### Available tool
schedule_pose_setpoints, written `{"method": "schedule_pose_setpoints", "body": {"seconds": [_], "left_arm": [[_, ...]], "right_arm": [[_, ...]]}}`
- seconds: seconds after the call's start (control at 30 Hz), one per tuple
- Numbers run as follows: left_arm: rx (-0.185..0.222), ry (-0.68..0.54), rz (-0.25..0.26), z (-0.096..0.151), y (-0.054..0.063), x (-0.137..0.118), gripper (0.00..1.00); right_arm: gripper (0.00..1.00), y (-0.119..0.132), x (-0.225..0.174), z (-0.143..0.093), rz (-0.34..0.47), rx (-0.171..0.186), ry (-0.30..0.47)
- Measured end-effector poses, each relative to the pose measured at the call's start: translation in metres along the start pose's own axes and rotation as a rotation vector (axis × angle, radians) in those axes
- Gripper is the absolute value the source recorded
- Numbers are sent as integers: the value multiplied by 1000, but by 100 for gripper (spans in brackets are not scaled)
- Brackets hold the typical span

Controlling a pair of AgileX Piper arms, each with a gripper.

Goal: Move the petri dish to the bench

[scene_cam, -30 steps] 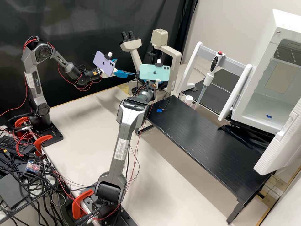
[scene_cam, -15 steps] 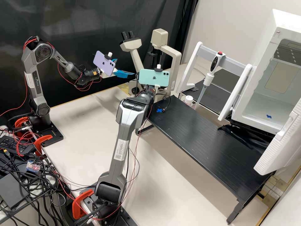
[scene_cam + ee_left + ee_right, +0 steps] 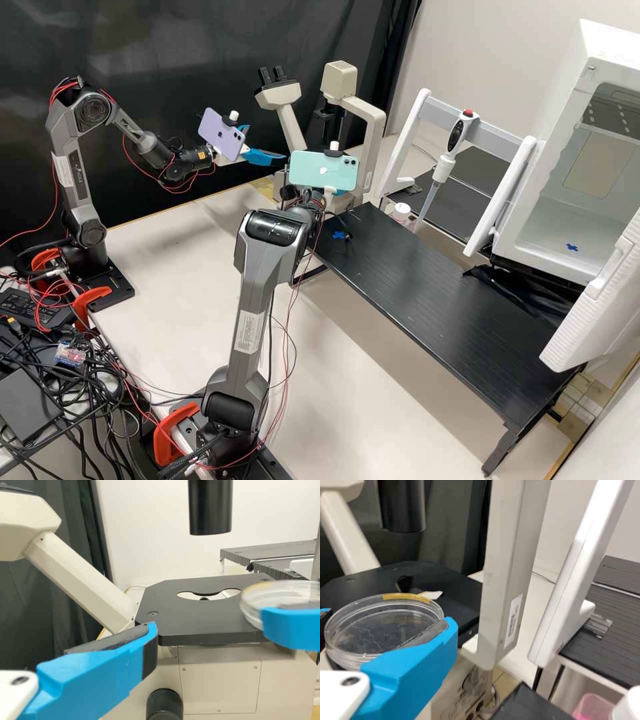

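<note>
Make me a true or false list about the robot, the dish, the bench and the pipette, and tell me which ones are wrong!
1. The right gripper holds the dish. True.
2. The left gripper is shut. False: it is open.
3. The dish lies on the bench. False: it is held up in the right gripper.
4. A blue cross is on the bench. True.
5. The pipette has a green top. False: its top is red.

Petri dish partly behind fingers; pink thing, perhaps tub, cut off by right wrist view's edge.
</note>
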Motion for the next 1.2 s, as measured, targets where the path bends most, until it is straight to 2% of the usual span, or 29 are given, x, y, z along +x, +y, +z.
{"method": "schedule_pose_setpoints", "body": {"seconds": [0.2, 0.3, 0.47, 0.6, 0.77, 1.2], "left_arm": [[0, 0, 0, 0, 0, 0, 100], [0, 0, 0, 0, 0, 0, 100], [0, 0, 0, 0, 0, 0, 100], [0, 0, 0, 0, 0, 0, 100], [0, 0, 0, 0, 0, 0, 100], [0, 0, 0, 0, 0, 0, 100]], "right_arm": [[0, -2, -35, 2, 19, -2, 12], [0, -4, -60, 8, 42, -18, 20], [0, -10, -89, 20, 68, 14, -5], [0, -19, -119, 32, 78, 4, -20], [0, -28, -145, 47, 102, 14, -58], [0, -27, -166, 67, 191, 36, -112]]}}
